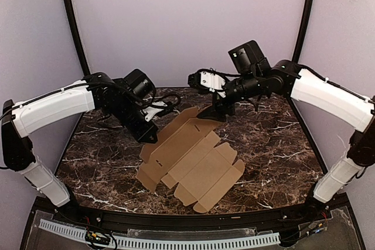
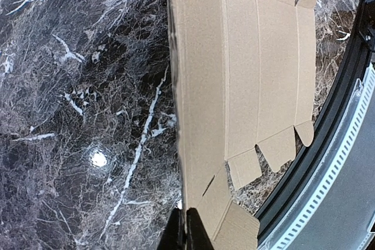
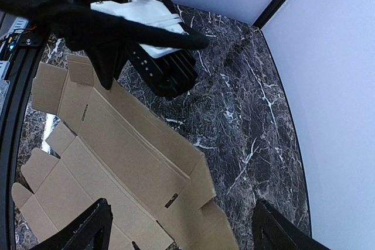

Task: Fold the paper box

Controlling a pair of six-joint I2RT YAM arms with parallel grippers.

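On the left side of the marble table (image 1: 275, 139) the left gripper (image 1: 149, 134) is raised at the far-left edge of the paper box (image 1: 190, 165), jaws closed tight. In its wrist view the fingertips (image 2: 183, 232) sit right on the sheet's long edge, pinching the card. Centre: the box is a partly folded sheet (image 2: 246, 74), its far side held up off the table, between the arms and a bit toward the near edge. Its long creases run diagonally from near-left to far-right, panels stacked side by side toward the near-right, small flaps at both short ends. Only the far long flap is folded up yet, so the task looks barely begun. On the right, the right gripper (image 1: 214, 112) hangs over the far-right corner of the sheet, jaws spread wide and gripping nothing. In its wrist view (image 3: 179, 215) the far end of the sheet (image 3: 117, 156) lies straight below and between the two fingers, and the corner flap there looks slightly lifted. Key relation: the arms bracket the far long panel from opposite ends, left on the edge, right nearest the far corner. The likely next move is for the right to drop and close on that corner, then fold along the long crease toward the near side.
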